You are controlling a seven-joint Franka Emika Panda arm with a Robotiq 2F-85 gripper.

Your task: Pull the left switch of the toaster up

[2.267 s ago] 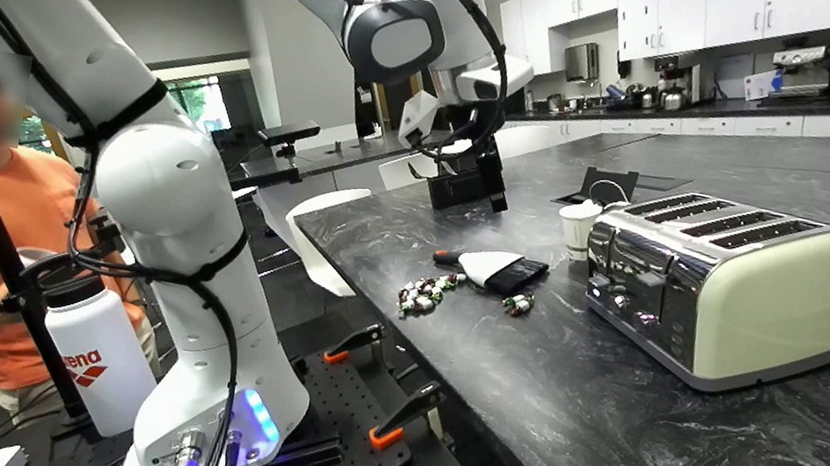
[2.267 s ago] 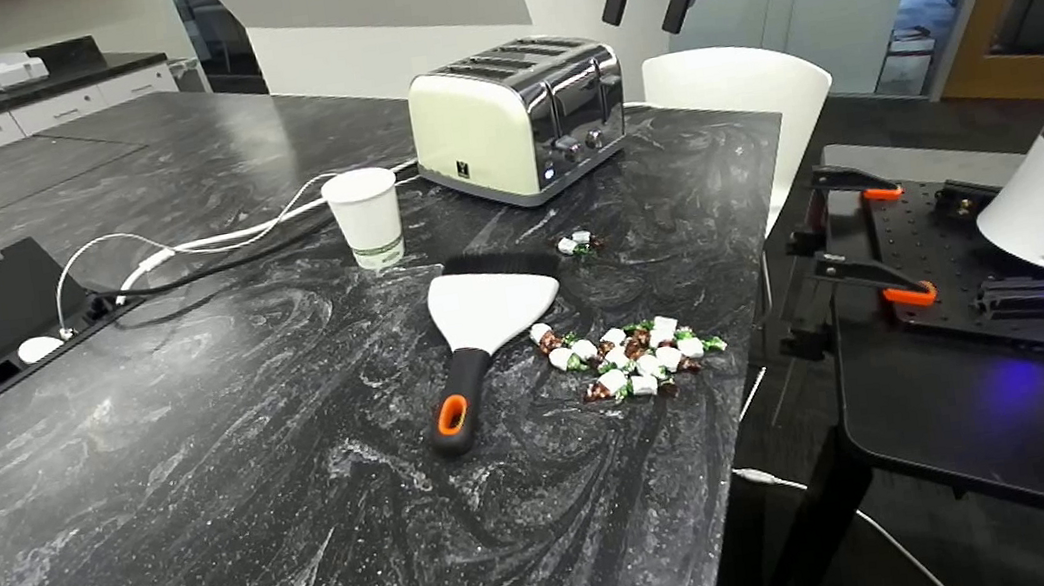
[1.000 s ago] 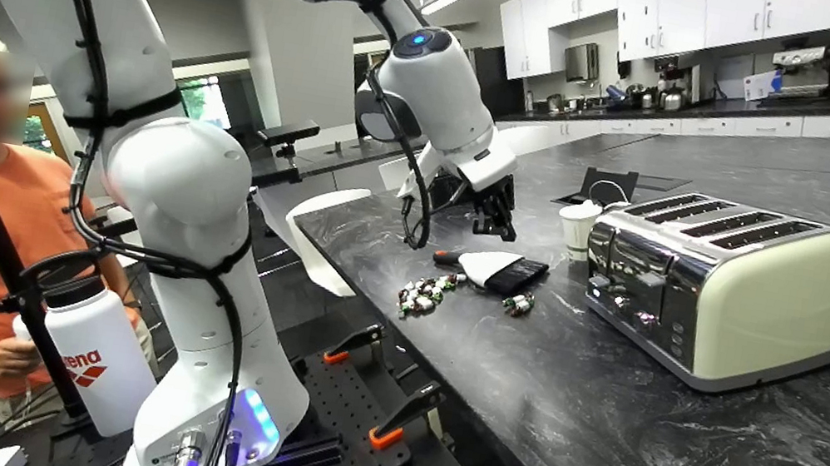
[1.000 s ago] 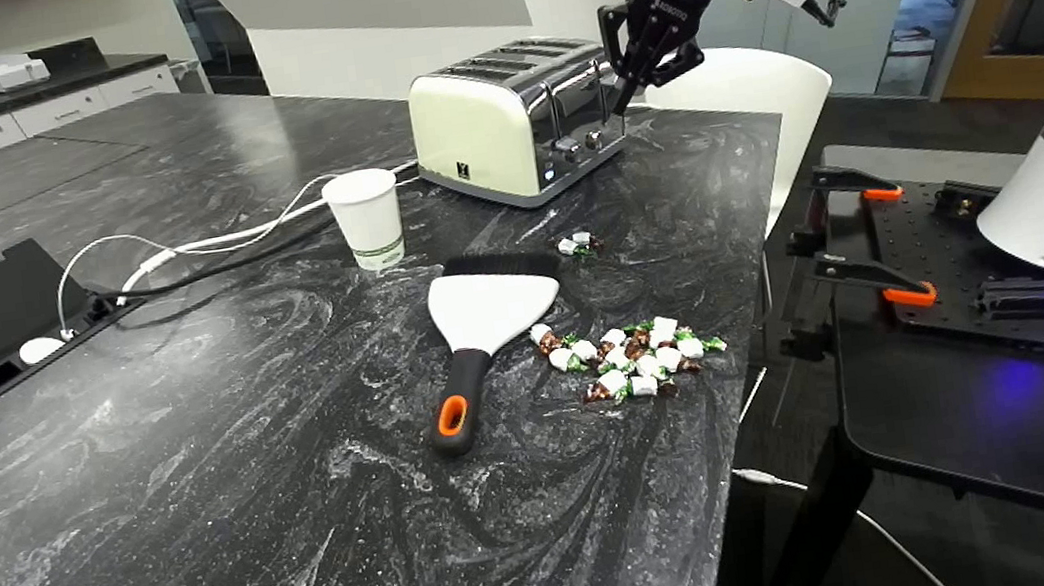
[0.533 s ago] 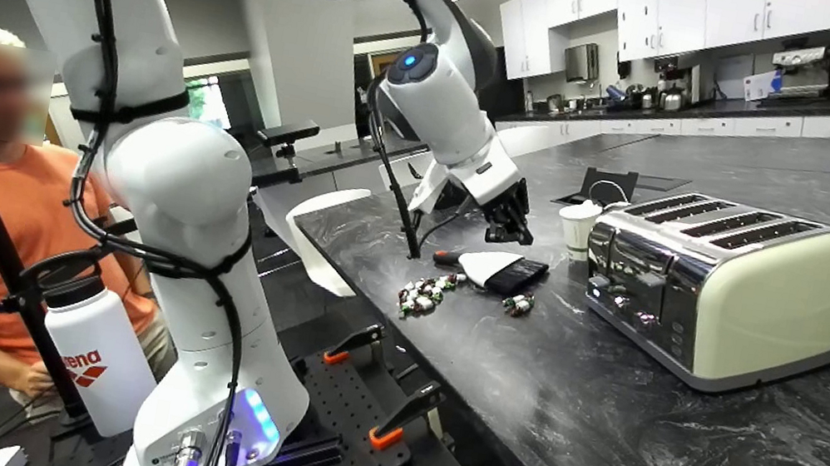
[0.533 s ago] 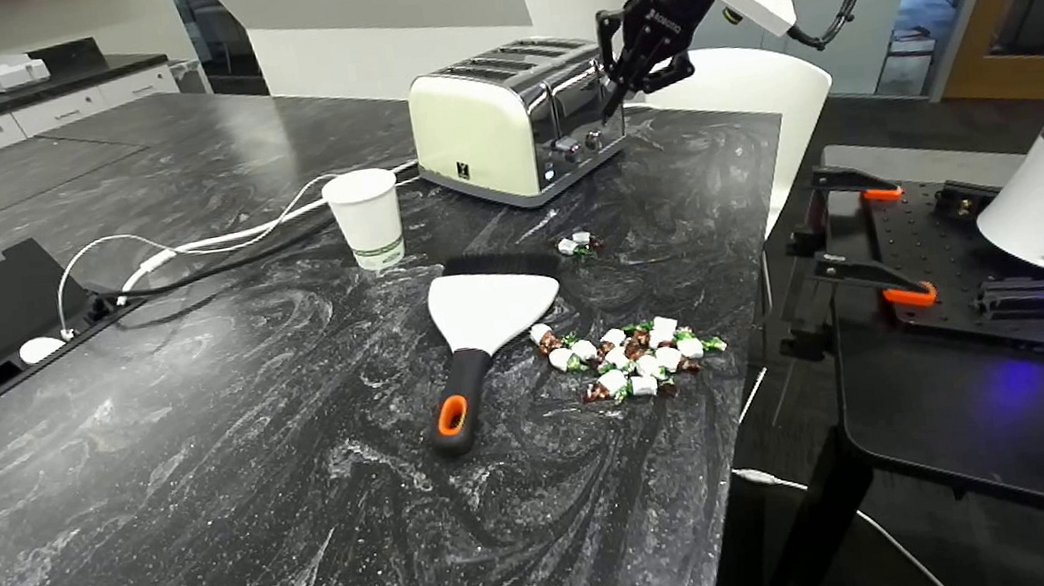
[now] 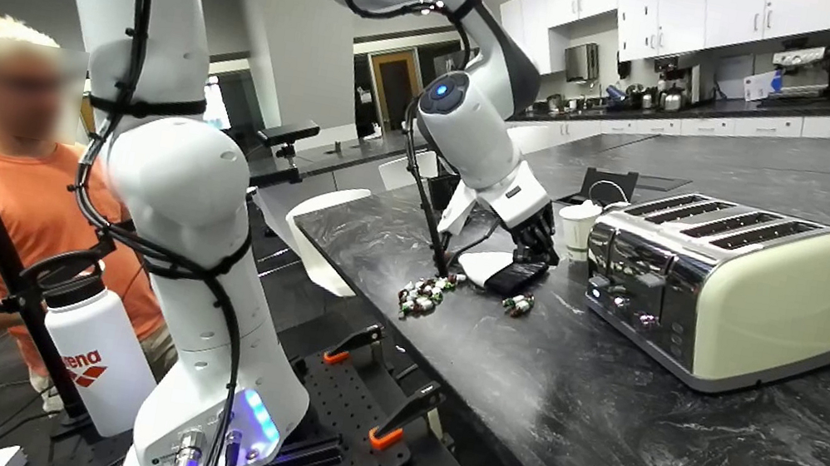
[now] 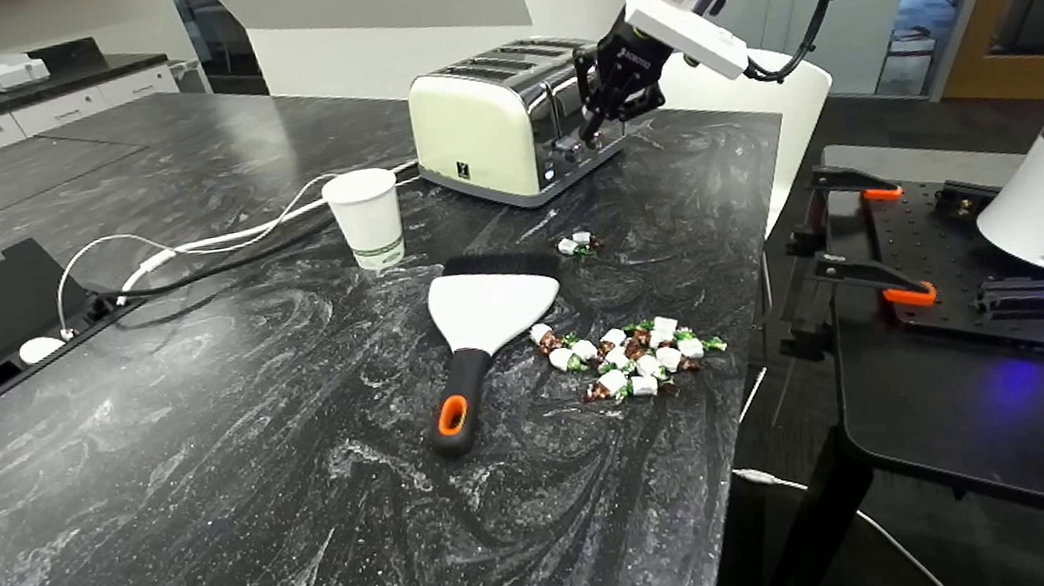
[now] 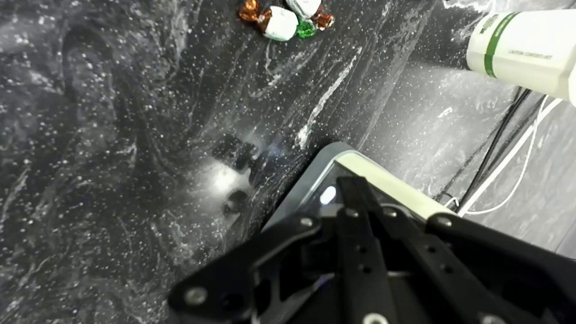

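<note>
White wall cabinets (image 7: 703, 20) ran along the back of the room, beyond the broad black countertop with pale swirls (image 8: 261, 529). On it stood the cream-and-chrome four-slot toaster (image 7: 733, 295), its left switch (image 8: 567, 148) low on the front, near a small lit indicator (image 9: 328, 195). I had the black two-finger gripper (image 8: 590, 135) tilted downward near that front but apart from it, its fingers (image 9: 355, 238) drawn tightly together. In an exterior view the white paper cup with a green band (image 7: 578, 228) showed through the gap between gripper and toaster. A white brush with black bristles (image 8: 489, 309) lay flat beside a scatter of white, green and brown wrapped candies (image 8: 637, 363).
</note>
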